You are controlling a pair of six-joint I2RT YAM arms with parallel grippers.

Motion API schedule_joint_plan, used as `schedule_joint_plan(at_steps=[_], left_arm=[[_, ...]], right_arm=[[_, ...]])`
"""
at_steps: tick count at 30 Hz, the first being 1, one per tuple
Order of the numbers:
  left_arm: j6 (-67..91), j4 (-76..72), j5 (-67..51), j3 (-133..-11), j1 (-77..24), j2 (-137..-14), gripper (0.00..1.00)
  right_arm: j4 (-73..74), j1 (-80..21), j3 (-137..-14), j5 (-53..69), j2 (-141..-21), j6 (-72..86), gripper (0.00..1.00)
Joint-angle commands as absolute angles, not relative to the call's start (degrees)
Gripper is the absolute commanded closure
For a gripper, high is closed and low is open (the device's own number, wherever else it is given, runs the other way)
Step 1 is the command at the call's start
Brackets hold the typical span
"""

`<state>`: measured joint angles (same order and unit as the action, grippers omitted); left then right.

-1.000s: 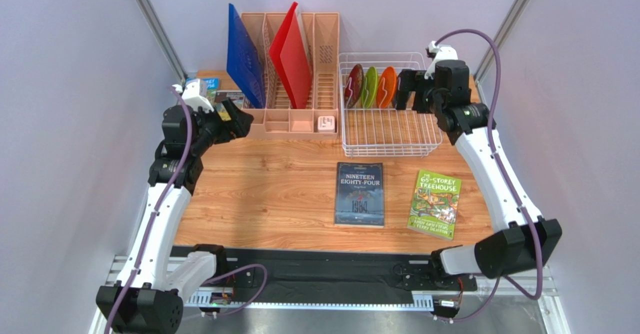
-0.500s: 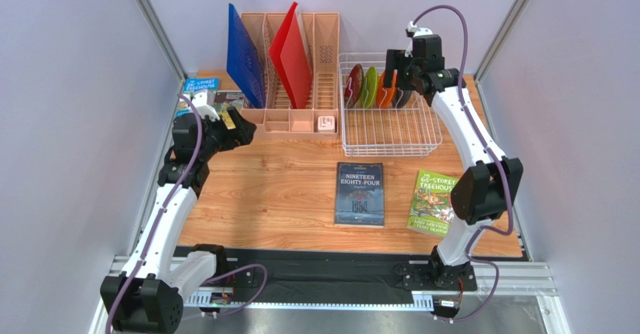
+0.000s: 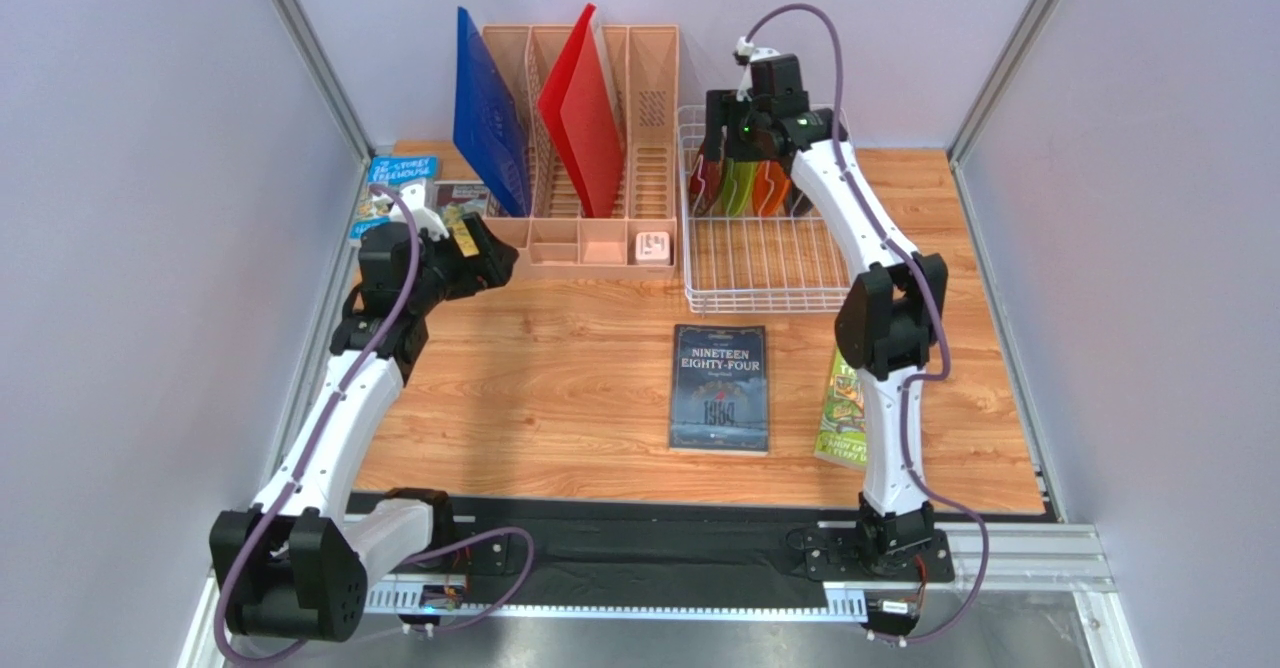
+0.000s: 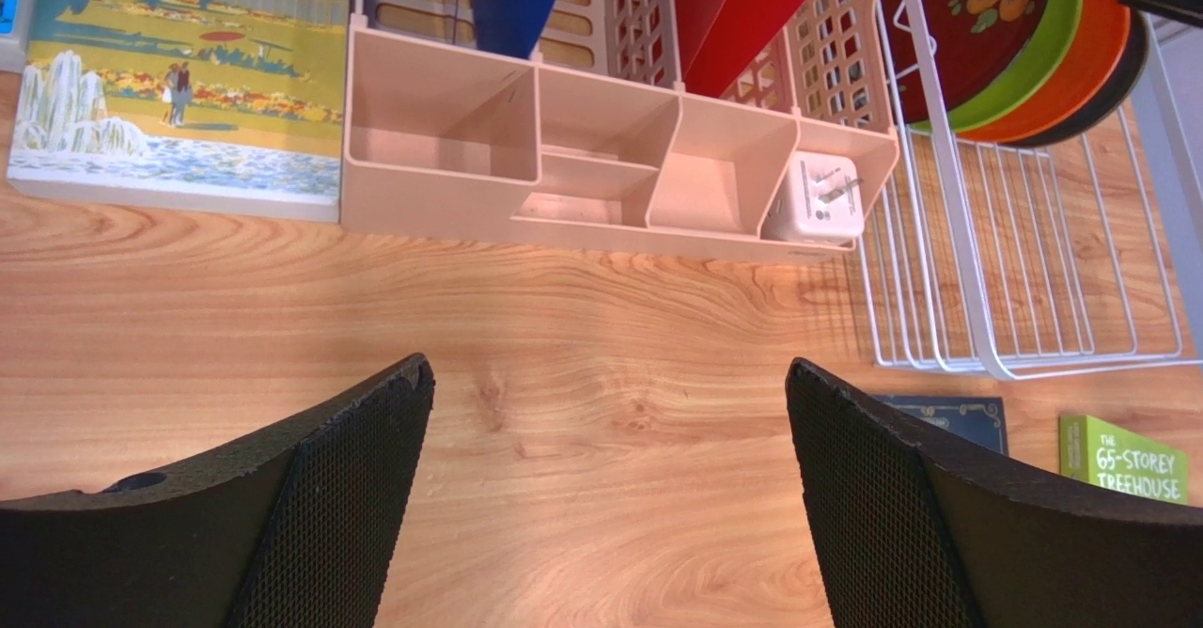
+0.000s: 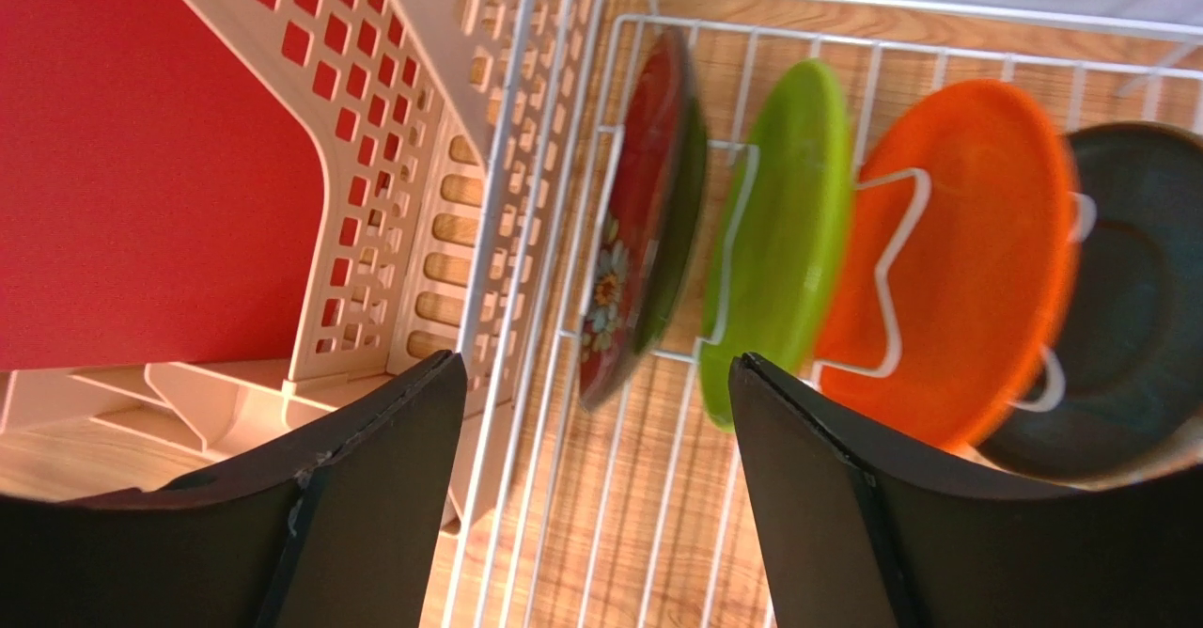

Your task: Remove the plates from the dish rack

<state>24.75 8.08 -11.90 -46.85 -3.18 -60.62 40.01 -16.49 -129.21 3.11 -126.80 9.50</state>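
Four plates stand upright in the white wire dish rack at the back right: dark red floral, lime green, orange and dark teal-grey. They also show in the left wrist view, the red one in front. My right gripper is open and empty, hovering above the plates, its jaws spread over the red plate and the rack's left wall. My left gripper is open and empty, well above the table in front of the tan organiser.
The pinkish-tan slotted organiser holds a blue board and a red board. Two books lie on the table, a dark one and a green one. More books lie at the back left. Walls close in on both sides.
My right arm has swung left along the rack, from beside the teal plate to above the red and green plates. My left gripper has moved slightly right and forward.
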Motion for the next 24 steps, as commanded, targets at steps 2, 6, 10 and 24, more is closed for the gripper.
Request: schedule_joint_plan(at_steps=[2, 6, 10, 24], left_arm=[[23.38, 4.92, -11.69, -46.85, -2.81, -62.05, 0.00], [22.85, 4.75, -10.90, -46.84, -2.81, -62.84, 0.00], [22.33, 4.92, -10.11, -46.58, -2.81, -62.76, 0.00], [22.58, 5.45, -8.09, -46.67, -2.81, -62.14, 0.00]], right_arm=[[40.96, -18.63, -136.84, -1.83, -131.74, 6.77, 0.26], [40.69, -18.81, -138.08, -3.25, -134.47, 5.54, 0.32], [39.64, -18.81, -137.64, -6.94, -135.61, 5.62, 0.30], [36.56, -18.81, -138.25, -6.94, -139.66, 3.69, 0.39]])
